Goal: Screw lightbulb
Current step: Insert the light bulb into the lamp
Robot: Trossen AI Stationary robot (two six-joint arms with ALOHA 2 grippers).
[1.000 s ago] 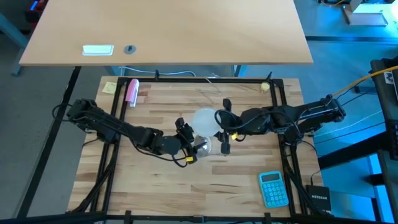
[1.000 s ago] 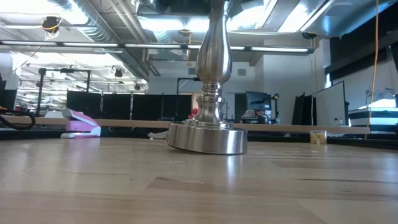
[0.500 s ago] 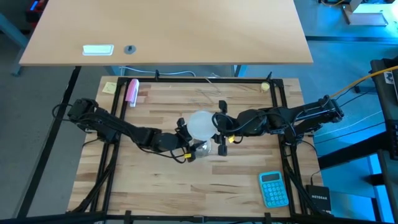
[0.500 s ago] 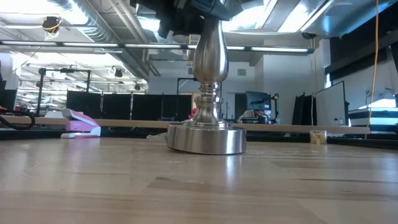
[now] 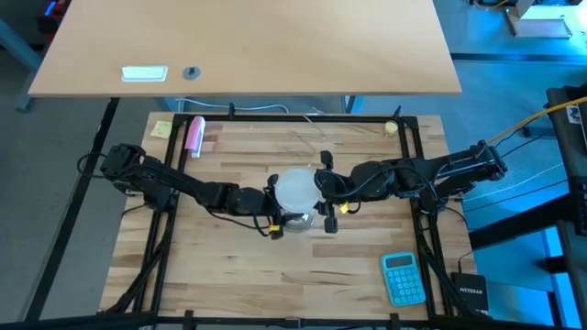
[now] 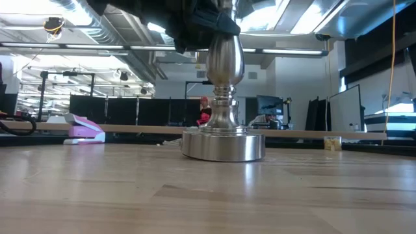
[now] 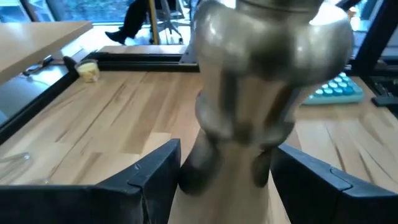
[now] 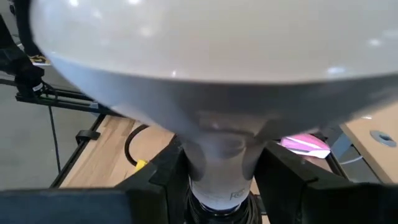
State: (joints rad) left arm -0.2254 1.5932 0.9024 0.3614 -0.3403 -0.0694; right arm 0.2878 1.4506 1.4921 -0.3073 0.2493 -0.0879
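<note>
Right gripper (image 8: 217, 180) is clamped on the narrow neck of the lightbulb (image 5: 296, 188), fingers on either side just above its base, the globe standing above the gripper at the table's (image 5: 348, 266) centre. Bulb: white, frosted, round globe tapering smoothly to a slim neck. Left gripper (image 7: 221, 171) flanks the stem of the lamp stand (image 6: 223, 97), fingers apart on both sides; contact cannot be confirmed. Stand: polished silver metal, turned baluster stem, round flat base resting on light wood planks.

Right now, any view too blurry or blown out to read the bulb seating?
Right wrist view: lightbulb fills the frame, soft, neck readable between the fingers. Left wrist view: lamp stand blurred close up. Low view: ceiling glare, dark arm hides the socket.
</note>
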